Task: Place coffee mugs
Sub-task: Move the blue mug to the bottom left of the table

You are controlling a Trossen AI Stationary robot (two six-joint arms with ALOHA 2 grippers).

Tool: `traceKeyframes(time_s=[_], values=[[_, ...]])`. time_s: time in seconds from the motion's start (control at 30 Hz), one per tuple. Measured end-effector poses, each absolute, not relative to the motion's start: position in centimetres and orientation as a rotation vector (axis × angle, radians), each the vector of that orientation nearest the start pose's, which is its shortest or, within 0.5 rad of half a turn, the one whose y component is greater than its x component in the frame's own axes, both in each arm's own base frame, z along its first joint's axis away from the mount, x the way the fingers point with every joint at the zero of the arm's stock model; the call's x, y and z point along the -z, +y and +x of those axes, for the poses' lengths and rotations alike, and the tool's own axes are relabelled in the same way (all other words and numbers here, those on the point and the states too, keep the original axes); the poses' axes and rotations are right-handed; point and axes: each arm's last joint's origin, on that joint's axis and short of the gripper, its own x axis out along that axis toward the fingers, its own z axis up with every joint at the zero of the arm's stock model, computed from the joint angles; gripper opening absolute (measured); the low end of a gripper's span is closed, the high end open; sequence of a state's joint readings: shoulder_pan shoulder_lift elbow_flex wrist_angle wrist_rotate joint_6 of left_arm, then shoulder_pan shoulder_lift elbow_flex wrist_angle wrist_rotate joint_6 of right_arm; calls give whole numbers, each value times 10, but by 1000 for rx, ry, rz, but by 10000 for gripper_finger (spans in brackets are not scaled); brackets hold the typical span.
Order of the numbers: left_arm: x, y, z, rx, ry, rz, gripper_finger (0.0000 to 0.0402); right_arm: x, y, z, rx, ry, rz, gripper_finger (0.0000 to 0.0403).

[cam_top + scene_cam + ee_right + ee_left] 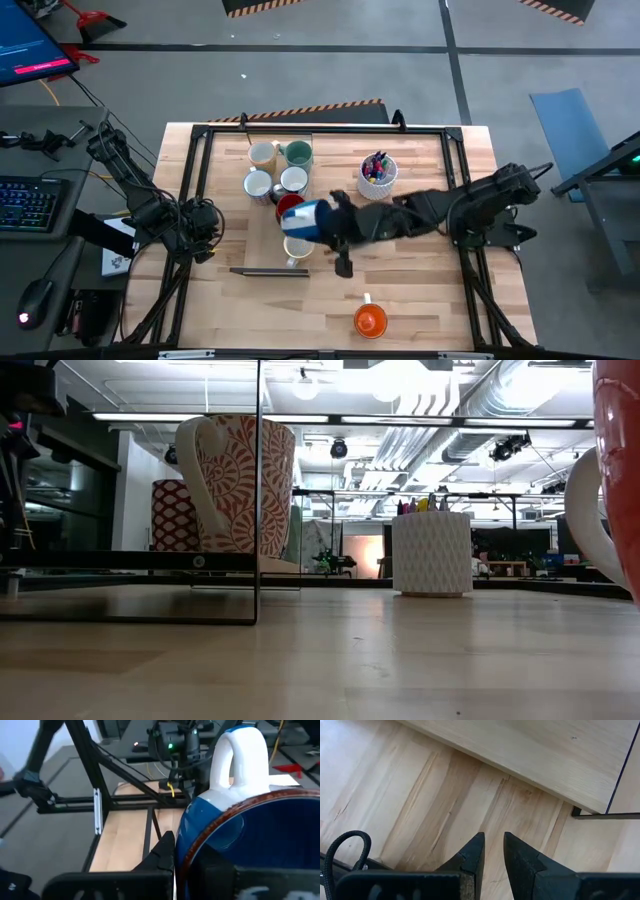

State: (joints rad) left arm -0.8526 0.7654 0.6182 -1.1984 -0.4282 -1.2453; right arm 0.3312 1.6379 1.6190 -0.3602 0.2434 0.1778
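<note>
right gripper (325, 228) clamping blue mug (305, 221), pens in cup (377, 176)

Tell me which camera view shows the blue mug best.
The right wrist view: the blue mug fills it, rim gripped by the right tool. The high view shows it small; the low and left wrist views do not show it.

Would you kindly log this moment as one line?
right gripper: shut on blue mug, near mug cluster | left gripper: empty, fingers slightly apart, at table's left edge | orange mug: apart
</note>
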Motion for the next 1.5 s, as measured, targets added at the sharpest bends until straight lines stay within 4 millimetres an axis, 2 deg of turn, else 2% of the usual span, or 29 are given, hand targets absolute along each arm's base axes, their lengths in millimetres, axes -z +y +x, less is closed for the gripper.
traceKeyframes(time_s=[0.2,0.57,0.67,0.83,0.93,1.07,1.33,1.5], values=[[-217,-70,75,-291,1114,-293,62,-391,84,364,-96,375,124,0],[-220,-83,77,-177,1083,-364,62,-384,43,371,-29,433,91,0],[-220,-84,75,-175,1085,-377,62,-378,32,378,-17,440,94,0],[-220,-86,74,-164,1084,-387,62,-360,34,396,-140,462,98,0],[-221,-86,74,-166,1083,-394,62,-359,36,409,-180,456,75,0],[-221,-86,74,-164,1085,-397,62,-372,37,426,-202,458,20,0],[-221,-86,74,-162,1086,-398,62,-387,40,455,-215,635,-30,0],[-221,-86,74,-163,1087,-396,62,-360,36,468,-285,659,-16,0]])
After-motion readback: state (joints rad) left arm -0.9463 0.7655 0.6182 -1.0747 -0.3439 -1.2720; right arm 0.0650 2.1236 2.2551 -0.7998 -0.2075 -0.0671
